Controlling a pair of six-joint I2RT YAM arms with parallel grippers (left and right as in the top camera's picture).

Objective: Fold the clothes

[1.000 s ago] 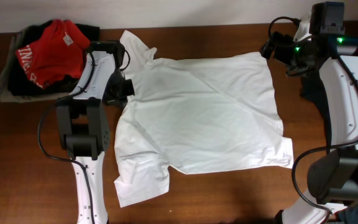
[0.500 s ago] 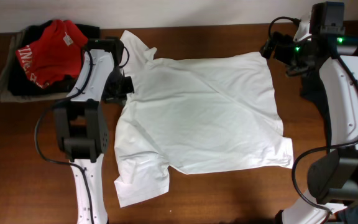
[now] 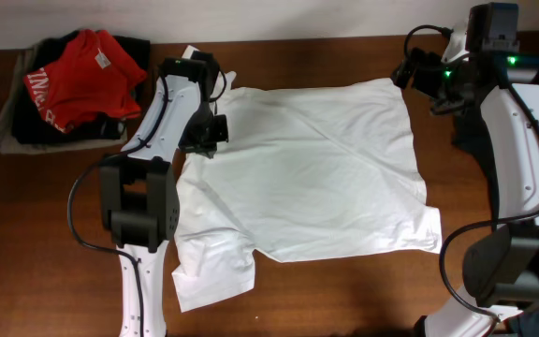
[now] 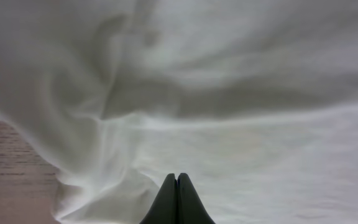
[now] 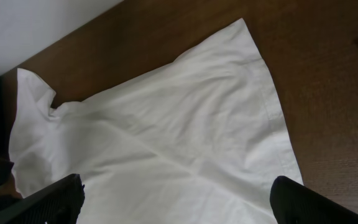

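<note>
Left arm first: it rose from the near edge of the table (image 3: 344, 295) along the left side of the white T-shirt (image 3: 316, 168), elbow up, forearm stretched toward the far edge, and the wrist folded back so that my left gripper (image 3: 204, 134) pointed down at the shirt's left edge, about midway along. Through the left wrist camera, my left gripper (image 4: 178, 182) had its two dark fingers pressed together, tips right at the rumpled white cloth, though I could not tell whether a fold was caught between them. The shirt lay spread across the middle of the table, hem toward the right edge, one sleeve (image 3: 213, 276) trailing toward the near-left corner, with creases bunched up around my left fingertips. Over to the right arm: it ran up the right edge from the near-right corner, wrist high at the far-right corner, and my right gripper (image 3: 410, 73) sat just beside the shirt's far-right corner, off the cloth and facing left. Its camera showed the right gripper (image 5: 176, 183) with fingers spread wide, nothing in them, looking down over the shirt's far edge. In the far-left corner sat a red garment (image 3: 82, 70) on a heap of dark clothes (image 3: 21, 126).
</note>
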